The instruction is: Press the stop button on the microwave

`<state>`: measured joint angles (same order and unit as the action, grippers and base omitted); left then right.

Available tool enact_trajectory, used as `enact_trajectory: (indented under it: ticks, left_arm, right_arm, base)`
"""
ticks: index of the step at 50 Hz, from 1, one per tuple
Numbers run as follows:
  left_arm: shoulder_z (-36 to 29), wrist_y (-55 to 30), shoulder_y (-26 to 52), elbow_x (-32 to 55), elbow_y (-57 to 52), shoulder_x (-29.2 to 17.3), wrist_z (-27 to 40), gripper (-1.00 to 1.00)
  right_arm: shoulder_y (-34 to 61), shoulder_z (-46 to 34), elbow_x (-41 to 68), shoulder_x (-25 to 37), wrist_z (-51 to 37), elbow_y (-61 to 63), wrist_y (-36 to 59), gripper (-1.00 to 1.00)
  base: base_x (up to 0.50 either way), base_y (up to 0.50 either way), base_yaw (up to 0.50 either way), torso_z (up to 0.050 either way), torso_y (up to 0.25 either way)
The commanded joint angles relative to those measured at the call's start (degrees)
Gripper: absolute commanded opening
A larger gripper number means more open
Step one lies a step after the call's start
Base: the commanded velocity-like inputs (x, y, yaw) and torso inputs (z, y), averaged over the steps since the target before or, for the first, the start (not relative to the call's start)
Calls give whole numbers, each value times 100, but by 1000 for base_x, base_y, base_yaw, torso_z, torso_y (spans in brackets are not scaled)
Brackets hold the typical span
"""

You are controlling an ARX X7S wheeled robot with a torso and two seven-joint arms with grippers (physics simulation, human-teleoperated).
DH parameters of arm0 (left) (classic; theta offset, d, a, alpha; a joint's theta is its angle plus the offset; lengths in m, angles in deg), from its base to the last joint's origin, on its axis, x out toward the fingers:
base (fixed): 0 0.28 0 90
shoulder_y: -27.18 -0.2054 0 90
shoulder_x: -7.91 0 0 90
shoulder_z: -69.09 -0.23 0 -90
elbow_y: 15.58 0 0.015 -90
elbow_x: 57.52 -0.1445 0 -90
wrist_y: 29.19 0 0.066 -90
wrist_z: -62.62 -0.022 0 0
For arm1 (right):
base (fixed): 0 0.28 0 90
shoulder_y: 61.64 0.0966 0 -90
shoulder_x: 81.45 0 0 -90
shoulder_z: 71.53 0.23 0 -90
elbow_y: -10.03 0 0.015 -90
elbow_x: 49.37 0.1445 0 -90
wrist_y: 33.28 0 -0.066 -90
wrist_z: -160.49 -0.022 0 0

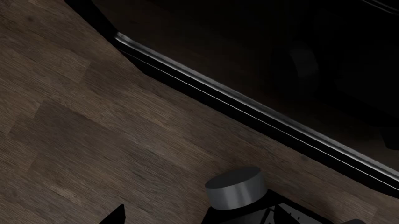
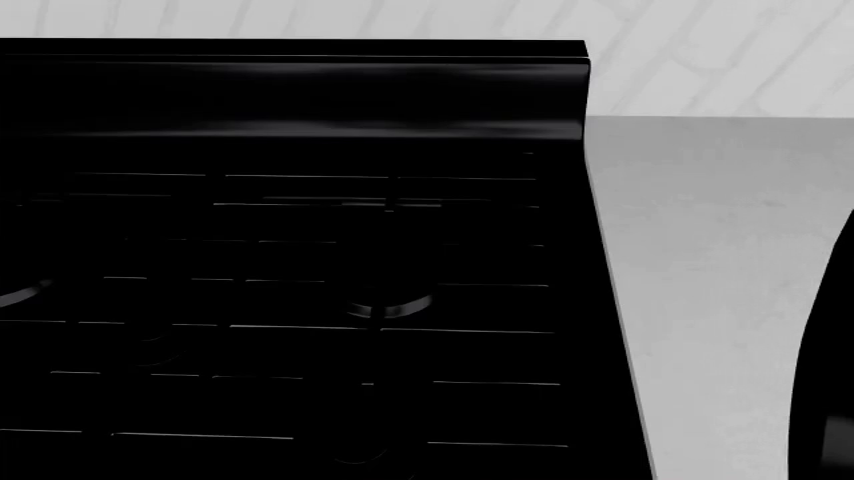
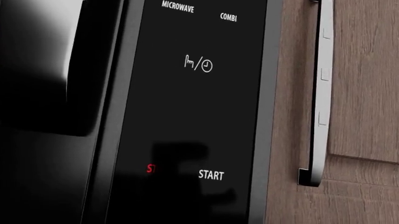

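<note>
The right wrist view is close on the microwave's black control panel (image 3: 193, 93), with white labels MICROWAVE, COMBI and START (image 3: 210, 175). The red stop label (image 3: 149, 168) sits beside START, and only its first letters show. A dark blocky shape, apparently my right gripper (image 3: 179, 186) or its shadow, covers the rest of that label right against the panel. I cannot tell how its jaws stand. In the left wrist view two dark fingertips (image 1: 117, 215) of the left gripper show, over a brown wood surface, away from the microwave.
The microwave's dark door (image 3: 44, 70) is on one side of the panel, and a wood cabinet with a metal handle (image 3: 321, 93) on the other. The head view shows a black stove (image 2: 294, 280), a grey counter (image 2: 707, 260) and a dark arm part (image 2: 827, 380). A grey cylinder (image 1: 237, 189) and a chrome-edged black appliance (image 1: 249, 102) are in the left wrist view.
</note>
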<state>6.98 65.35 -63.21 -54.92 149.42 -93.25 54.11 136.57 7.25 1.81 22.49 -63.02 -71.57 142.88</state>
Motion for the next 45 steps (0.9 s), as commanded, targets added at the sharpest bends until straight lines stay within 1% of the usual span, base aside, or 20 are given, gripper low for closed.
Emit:
enact_trajectory:
  ticks: [1,10,15,30,39,45]
  left_arm:
    - [0,0,0,0,0,0,0,100]
    - [0,0,0,0,0,0,0,100]
    - [0,0,0,0,0,0,0,100]
    - [0,0,0,0,0,0,0,100]
    - [0,0,0,0,0,0,0,100]
    - [0,0,0,0,0,0,0,100]
  right_arm:
    - [332,-238,281,-44,-201,-859,-294,-100]
    - [592,-214,365,-210,-371,-1001,-192,-100]
    - [642,-306,308,-230,-323,-1173,-330,-100]
    - [264,-516,274,-302,-272,-1279,-638,-100]
    - [398,-913,-49,-245,42,-1623,-1095,-100]
    - [443,-1239,-364,-238,427,-2107,-1624,-100]
  base:
    - [0,0,0,0,0]
    - [0,0,0,0,0]
    - [0,0,0,0,0]
    - [0,0,0,0,0]
    - [0,0,0,0,0]
    - [0,0,0,0,0]
